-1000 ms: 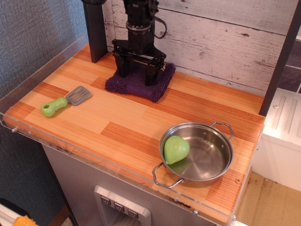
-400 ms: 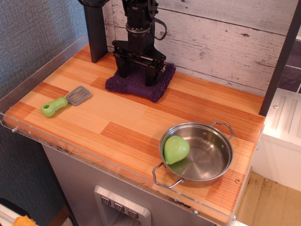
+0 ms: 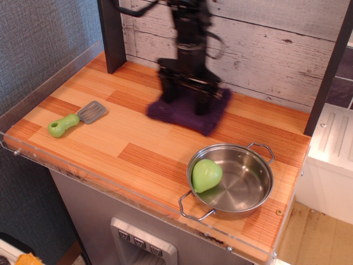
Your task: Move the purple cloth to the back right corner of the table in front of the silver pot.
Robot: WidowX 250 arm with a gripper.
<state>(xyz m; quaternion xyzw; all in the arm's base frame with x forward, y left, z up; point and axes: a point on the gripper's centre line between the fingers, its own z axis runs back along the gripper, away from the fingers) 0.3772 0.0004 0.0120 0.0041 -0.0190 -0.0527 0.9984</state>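
Tool (image 3: 188, 98) is pressing down on the purple cloth (image 3: 190, 112), its two black fingers (image 3: 206, 103) standing apart with their tips sunk into the pile; the frame is smeared with motion blur here, so whether fabric is actually being pinched between them cannot be told. The arm is rising straight up from the tool in front of the whitewashed plank wall (image 3: 265, 49).

Cloth is lying flat on the surface (image 3: 132, 138), toward the back and roughly mid-width, its edges blurred, near the wall but not touching it.

Silver pot (image 3: 231, 179) is sitting at the front right of the surface, close to the cloth, upright, both wire handles showing. A green pear (image 3: 206, 175) is resting inside it against the left wall.

A small spatula (image 3: 75, 118) with a green handle and grey slotted blade is lying flat at the left of the surface, well apart from the cloth and the pot.

A clear rim (image 3: 110, 187) is running along the front and left edges of the surface. A dark upright post (image 3: 112, 36) is standing at the back left corner
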